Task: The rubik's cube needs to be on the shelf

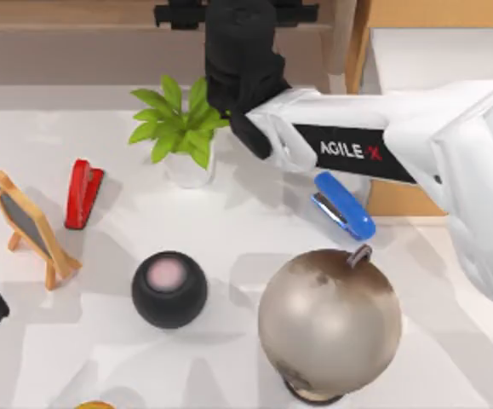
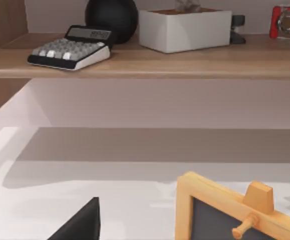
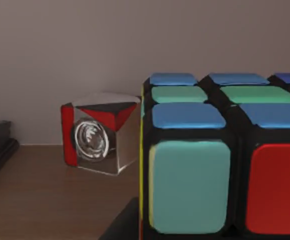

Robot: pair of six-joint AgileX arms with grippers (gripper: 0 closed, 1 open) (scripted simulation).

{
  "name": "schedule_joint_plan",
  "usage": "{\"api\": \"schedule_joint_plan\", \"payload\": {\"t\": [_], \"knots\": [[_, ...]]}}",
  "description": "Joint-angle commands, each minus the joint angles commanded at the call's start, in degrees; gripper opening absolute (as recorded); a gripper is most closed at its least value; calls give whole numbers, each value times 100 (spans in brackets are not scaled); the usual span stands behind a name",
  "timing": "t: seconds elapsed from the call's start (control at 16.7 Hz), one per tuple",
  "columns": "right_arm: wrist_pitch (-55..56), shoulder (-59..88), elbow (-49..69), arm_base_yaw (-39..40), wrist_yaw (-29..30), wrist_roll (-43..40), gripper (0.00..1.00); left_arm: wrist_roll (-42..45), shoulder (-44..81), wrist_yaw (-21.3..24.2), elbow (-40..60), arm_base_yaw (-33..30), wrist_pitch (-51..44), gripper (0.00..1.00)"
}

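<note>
Rubik's cube [image 3: 220, 160] above shelf [image 3: 44, 200] edge

Soft, even light falls from above on the white table [image 1: 229, 358]. Faint grey shadows lie beside the globe [image 1: 329, 322]. The shelf [image 3: 44, 200] looks dimmer.

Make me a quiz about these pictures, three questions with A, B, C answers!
1. Where is the rubik's cube? A in a bucket; B at the shelf; C on a chair.
2. What colour is the stapler nearest the chalkboard? A red; B green; C yellow.
3. How is the chalkboard? A lying flat; B standing up; C upside down.
Answers: B, the wooden shelf board lies right beside it; A, it is bright red; B, it stands on its wooden legs.
</note>
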Motion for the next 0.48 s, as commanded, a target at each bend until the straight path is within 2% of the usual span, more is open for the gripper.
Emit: {"api": "schedule_joint_plan", "payload": {"t": [0.48], "knots": [[0, 0, 0, 0, 0, 0, 75, 0, 0, 0, 0, 0, 0, 100]]}}
